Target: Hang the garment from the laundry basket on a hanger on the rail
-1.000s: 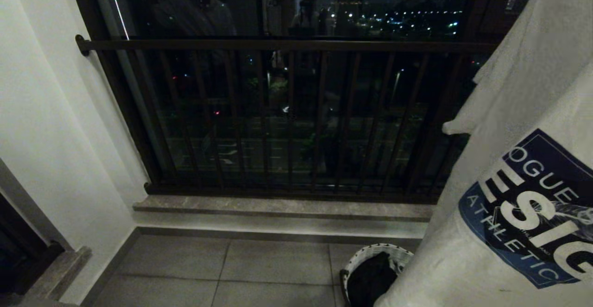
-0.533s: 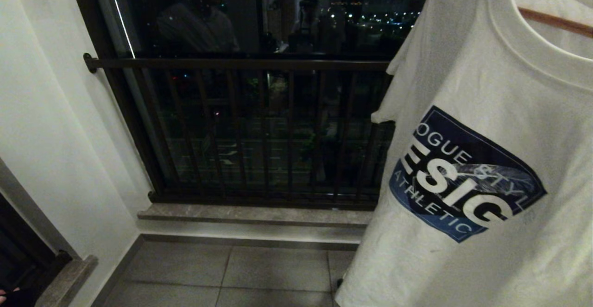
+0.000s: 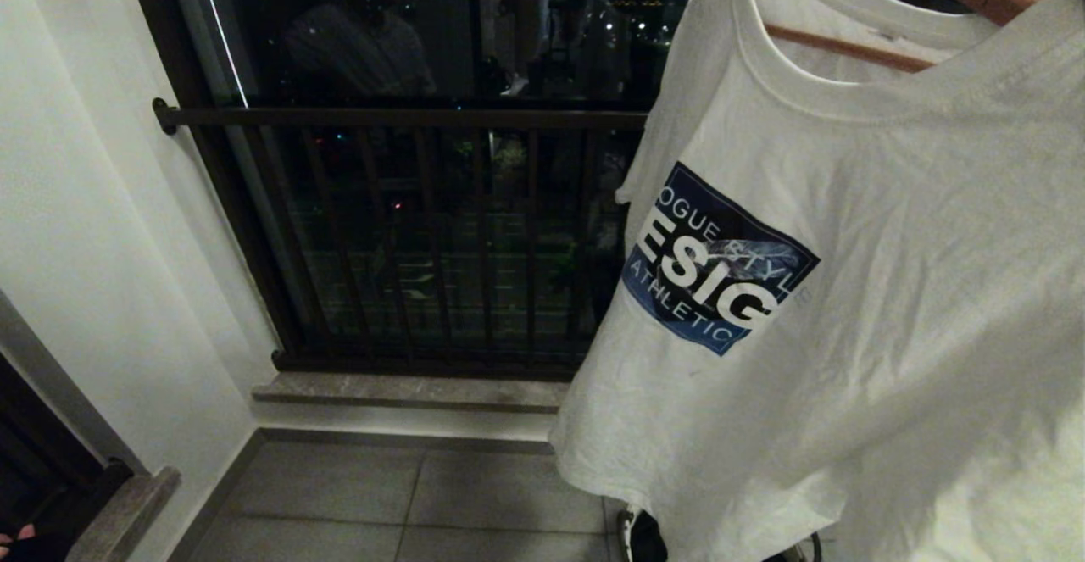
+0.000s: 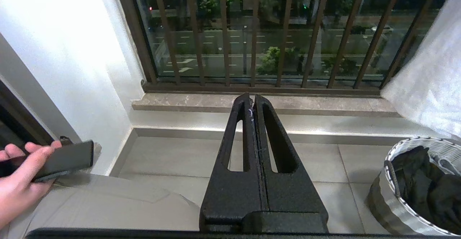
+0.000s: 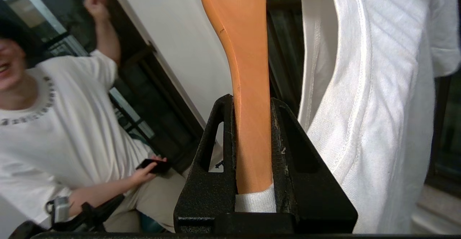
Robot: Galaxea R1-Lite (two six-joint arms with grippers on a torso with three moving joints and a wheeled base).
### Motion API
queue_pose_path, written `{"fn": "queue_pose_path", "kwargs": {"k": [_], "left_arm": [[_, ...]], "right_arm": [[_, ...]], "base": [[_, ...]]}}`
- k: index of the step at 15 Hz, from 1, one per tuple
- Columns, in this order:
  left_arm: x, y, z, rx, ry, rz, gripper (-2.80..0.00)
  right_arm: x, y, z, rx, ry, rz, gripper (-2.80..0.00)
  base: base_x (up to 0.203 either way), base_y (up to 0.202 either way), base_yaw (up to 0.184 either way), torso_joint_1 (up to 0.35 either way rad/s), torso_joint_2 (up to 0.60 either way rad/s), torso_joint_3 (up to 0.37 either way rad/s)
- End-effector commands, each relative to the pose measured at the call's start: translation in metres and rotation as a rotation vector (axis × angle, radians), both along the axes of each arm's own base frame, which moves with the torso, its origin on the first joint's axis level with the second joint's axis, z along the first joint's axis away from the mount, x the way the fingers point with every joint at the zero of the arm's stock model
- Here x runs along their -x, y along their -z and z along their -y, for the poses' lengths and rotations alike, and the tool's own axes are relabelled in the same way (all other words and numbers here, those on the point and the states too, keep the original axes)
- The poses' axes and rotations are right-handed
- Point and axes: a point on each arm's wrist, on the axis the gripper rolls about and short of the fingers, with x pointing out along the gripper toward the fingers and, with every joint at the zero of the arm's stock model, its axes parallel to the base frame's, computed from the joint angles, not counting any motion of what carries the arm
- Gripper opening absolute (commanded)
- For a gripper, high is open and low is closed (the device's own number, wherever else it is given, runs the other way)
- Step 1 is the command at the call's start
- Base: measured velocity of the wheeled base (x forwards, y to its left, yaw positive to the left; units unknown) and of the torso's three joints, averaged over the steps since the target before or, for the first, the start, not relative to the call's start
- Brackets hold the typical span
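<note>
The garment (image 3: 848,308), a white T-shirt with a blue print, hangs on a wooden hanger (image 3: 848,49) and fills the right of the head view. In the right wrist view my right gripper (image 5: 252,102) is shut on the hanger's (image 5: 248,87) wooden arm, with a bit of white cloth at the base of the jaws. The T-shirt (image 5: 374,105) hangs just beside it. The laundry basket (image 4: 392,203) stands on the floor with dark clothes inside; only its rim (image 3: 628,528) peeks out under the shirt. My left gripper (image 4: 252,100) is shut, empty and parked low. The rail is out of view.
The dark brown balcony railing (image 3: 407,117) and a stone sill (image 3: 407,391) run across ahead, with a white wall (image 3: 76,206) at the left. A person (image 5: 54,123) sits close by holding a phone; the hand (image 4: 18,174) shows beside my left gripper.
The T-shirt on its hanger has risen and swung left across the head view, so its collar and hanger now show. The camera has tilted, and the basket is now almost hidden.
</note>
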Motion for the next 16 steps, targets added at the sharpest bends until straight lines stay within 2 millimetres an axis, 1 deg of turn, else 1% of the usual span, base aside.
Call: {"fn": "queue_pose_path", "kwargs": {"k": [1, 3, 5, 7, 13, 16], "left_arm": [[-0.001, 0.002, 0.000, -0.002, 0.000, -0.006, -2.80], [-0.001, 0.002, 0.000, -0.002, 0.000, -0.006, -2.80], [-0.001, 0.002, 0.000, 0.000, 0.000, -0.006, -2.80], [-0.001, 0.002, 0.000, 0.000, 0.000, -0.006, -2.80], [-0.001, 0.002, 0.000, 0.000, 0.000, -0.006, -2.80], [-0.001, 0.002, 0.000, -0.002, 0.000, -0.006, -2.80]], "right_arm": [[-0.025, 0.008, -0.004, 0.008, -0.001, -0.049, -2.80], [-0.037, 0.010, -0.001, 0.014, 0.023, -0.055, -2.80], [-0.043, 0.004, 0.005, 0.013, 0.049, -0.026, -2.80], [-0.050, -0.001, 0.007, 0.016, 0.059, -0.008, -2.80], [-0.072, -0.005, 0.005, 0.029, 0.054, 0.008, -2.80], [-0.081, -0.002, 0.004, 0.036, 0.055, 0.004, -2.80]], "base": [[0.000, 0.000, 0.000, 0.000, 0.00, 0.000], [0.000, 0.000, 0.000, 0.000, 0.00, 0.000], [0.000, 0.000, 0.000, 0.000, 0.00, 0.000], [0.000, 0.000, 0.000, 0.000, 0.00, 0.000], [0.000, 0.000, 0.000, 0.000, 0.00, 0.000], [0.000, 0.000, 0.000, 0.000, 0.00, 0.000]]}}
